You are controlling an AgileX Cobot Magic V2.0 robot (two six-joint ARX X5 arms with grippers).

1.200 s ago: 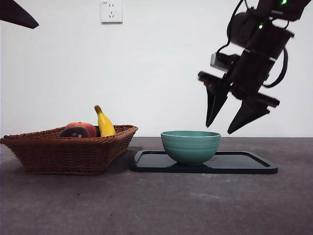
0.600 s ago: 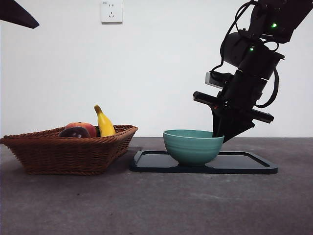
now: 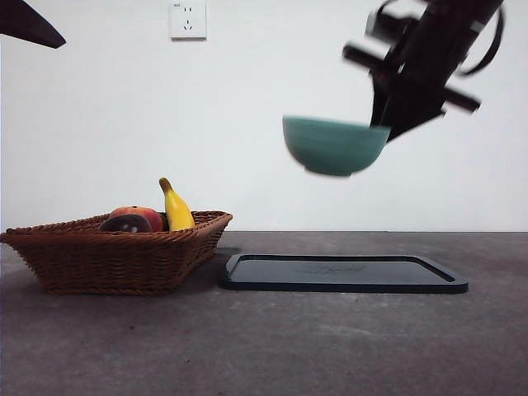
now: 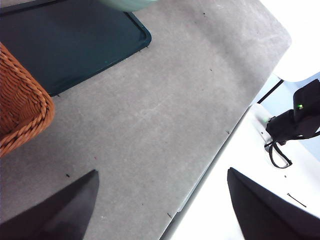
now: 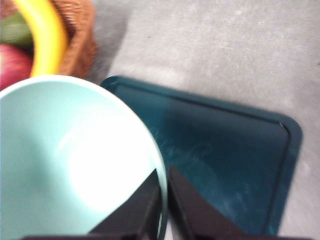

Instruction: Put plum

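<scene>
The plum (image 3: 125, 223), dark maroon and round, lies in the wicker basket (image 3: 115, 257) at the left, half hidden by the rim. My right gripper (image 3: 382, 125) is shut on the rim of a teal bowl (image 3: 333, 146) and holds it high above the dark tray (image 3: 342, 275). In the right wrist view the jaws (image 5: 163, 176) pinch the bowl's rim (image 5: 75, 150), one inside and one outside; the bowl is empty. My left gripper (image 4: 161, 172) is open and empty, high over the table's near edge, far from the basket.
A yellow banana (image 3: 176, 208) and a red-orange fruit (image 3: 142, 213) share the basket with the plum. The tray (image 5: 225, 150) lies bare under the lifted bowl. A wall socket (image 3: 188, 18) is on the white wall behind.
My right gripper came down onto the bowl's rim, shut on it, and has lifted the bowl off the tray, up and slightly right. The basket and fruit have not moved.
</scene>
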